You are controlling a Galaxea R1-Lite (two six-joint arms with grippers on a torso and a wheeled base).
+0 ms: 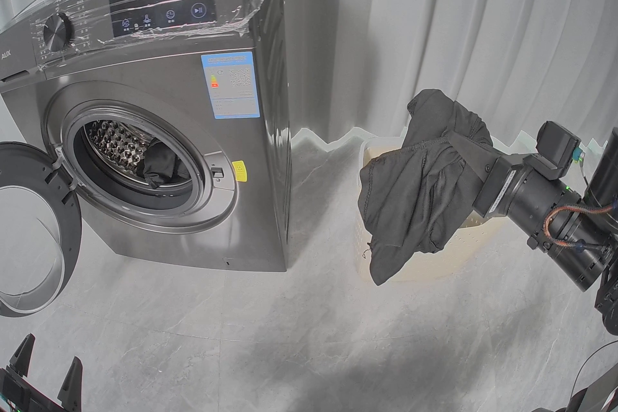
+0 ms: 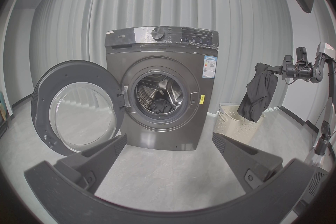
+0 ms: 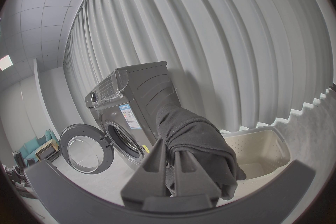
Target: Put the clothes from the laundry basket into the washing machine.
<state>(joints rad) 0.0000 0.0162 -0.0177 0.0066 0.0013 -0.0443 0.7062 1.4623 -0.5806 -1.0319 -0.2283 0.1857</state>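
On the front of the washing machine, a blue-edged label sits above and to the right of the door opening. It carries a small coloured rating scale and lines of print too fine for me to make out. A small yellow sticker lower down by the door latch is just as unreadable. Up top, under crinkled plastic film, the dark control panel shows a row of round white icons, tiny lettering rings the dial, and a short pale wordmark stands on the drawer front at the far left.
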